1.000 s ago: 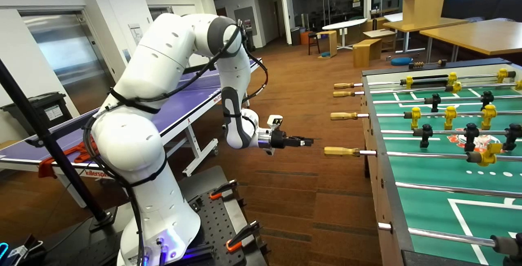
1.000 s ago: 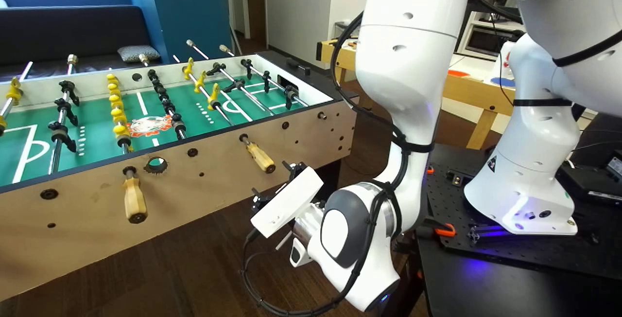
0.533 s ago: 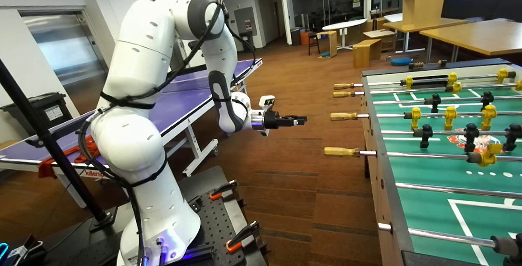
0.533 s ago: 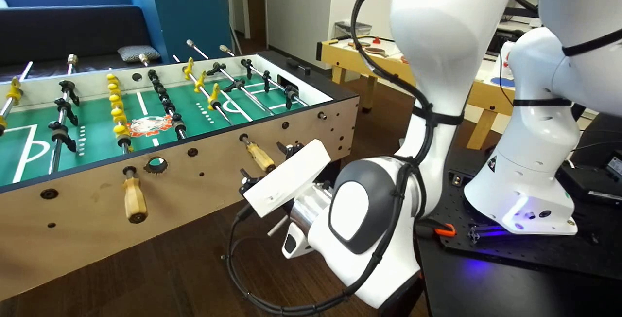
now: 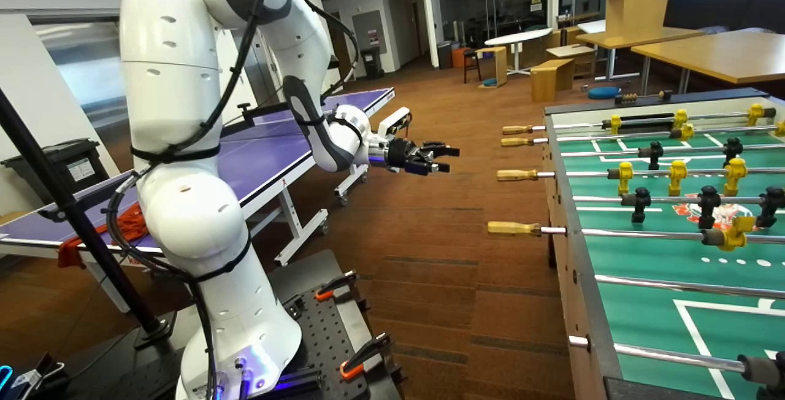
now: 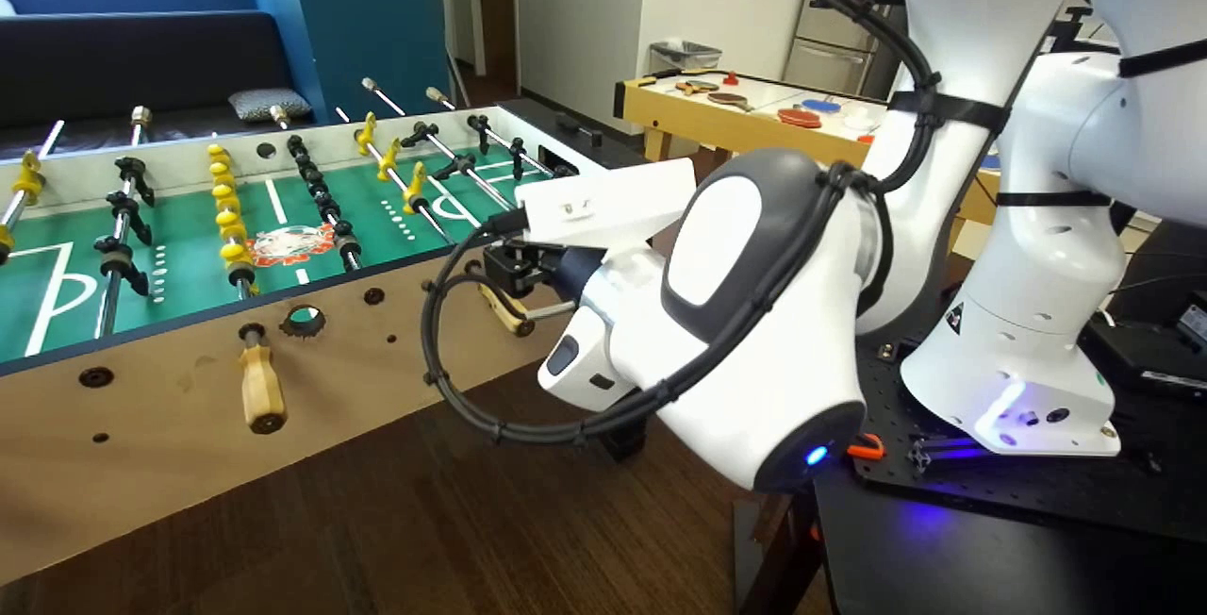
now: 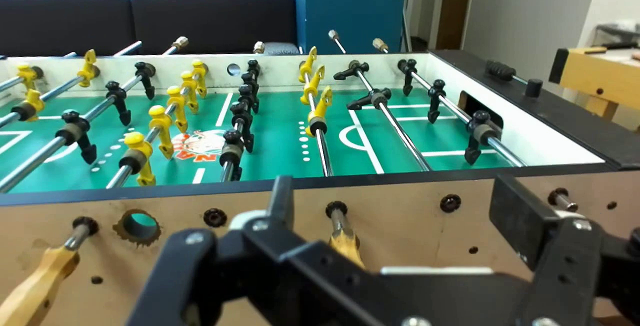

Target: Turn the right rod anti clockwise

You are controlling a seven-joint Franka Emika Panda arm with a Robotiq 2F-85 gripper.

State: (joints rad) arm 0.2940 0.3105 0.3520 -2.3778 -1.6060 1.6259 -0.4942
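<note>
Wooden handle (image 5: 514, 228) of the rod (image 5: 638, 234): in an exterior view, five o'clock from the claw (image 5: 448, 159), which I see gaping wide. Another handle (image 5: 516, 175): three. Purple table (image 5: 264, 161): nine, partly behind the arm (image 5: 193, 213).

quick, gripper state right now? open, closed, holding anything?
Gripper: open, fingers spread wide apart in the wrist view, holding nothing.

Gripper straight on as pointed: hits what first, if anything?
Looks free at first: the gripper seems aimed above the right rod's wooden handle and over the foosball table's near rim. Clearance beyond that is unclear.
</note>
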